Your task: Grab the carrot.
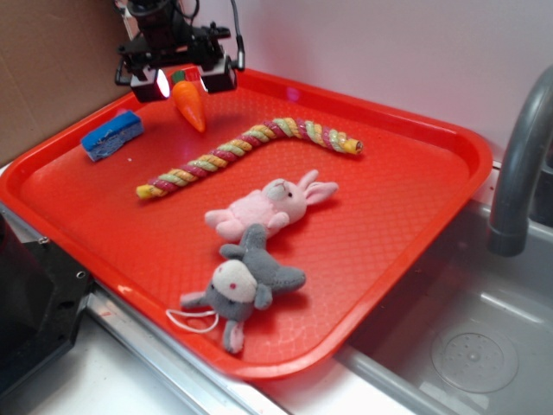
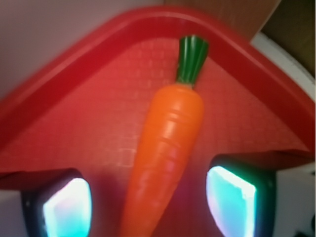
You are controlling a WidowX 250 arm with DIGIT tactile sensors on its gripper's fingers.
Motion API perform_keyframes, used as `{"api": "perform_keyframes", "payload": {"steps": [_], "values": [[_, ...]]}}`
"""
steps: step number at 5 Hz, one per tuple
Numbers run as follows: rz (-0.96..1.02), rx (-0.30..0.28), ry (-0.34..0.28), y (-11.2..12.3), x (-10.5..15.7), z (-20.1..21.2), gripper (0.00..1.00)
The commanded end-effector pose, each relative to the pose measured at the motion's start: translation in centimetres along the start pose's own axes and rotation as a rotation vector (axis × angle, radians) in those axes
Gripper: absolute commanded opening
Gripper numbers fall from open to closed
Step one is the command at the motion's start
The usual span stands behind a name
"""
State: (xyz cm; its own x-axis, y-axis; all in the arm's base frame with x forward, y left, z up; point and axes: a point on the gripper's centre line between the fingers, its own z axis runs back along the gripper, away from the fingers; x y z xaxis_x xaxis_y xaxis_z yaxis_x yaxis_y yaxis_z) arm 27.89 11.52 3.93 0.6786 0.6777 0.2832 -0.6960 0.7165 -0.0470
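Note:
The carrot [image 1: 190, 102] is a small glossy orange cone with a green top, lying near the far left corner of the red tray [image 1: 415, 130]. My gripper [image 1: 184, 83] hovers over its green end, jaws open, one glowing pad on each side. In the wrist view the carrot [image 2: 165, 148] runs lengthwise between the two lit fingertips [image 2: 66, 207], green top pointing at the tray corner. There is a clear gap on both sides, so nothing is gripped.
A blue sponge [image 1: 112, 135] lies left of the carrot. A twisted multicolour rope [image 1: 251, 147], a pink plush rabbit [image 1: 268, 207] and a grey plush animal [image 1: 246, 285] lie mid-tray. A grey faucet [image 1: 518, 164] and sink basin stand at the right.

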Motion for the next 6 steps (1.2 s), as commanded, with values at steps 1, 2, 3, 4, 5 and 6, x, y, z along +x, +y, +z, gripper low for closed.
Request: {"api": "perform_keyframes", "payload": {"steps": [1,2,3,4,5,6], "values": [[-0.019,-0.041,-0.054,0.7,1.9,0.9,1.0],[-0.019,-0.041,-0.054,0.7,1.9,0.9,1.0],[-0.019,-0.041,-0.054,0.7,1.9,0.9,1.0],[-0.019,0.035,-0.013,0.6,2.1,-1.1,1.0],[-0.024,0.039,-0.037,0.4,1.8,-0.4,0.0],[-0.009,0.03,-0.034,1.0,1.8,0.1,0.0]]}}
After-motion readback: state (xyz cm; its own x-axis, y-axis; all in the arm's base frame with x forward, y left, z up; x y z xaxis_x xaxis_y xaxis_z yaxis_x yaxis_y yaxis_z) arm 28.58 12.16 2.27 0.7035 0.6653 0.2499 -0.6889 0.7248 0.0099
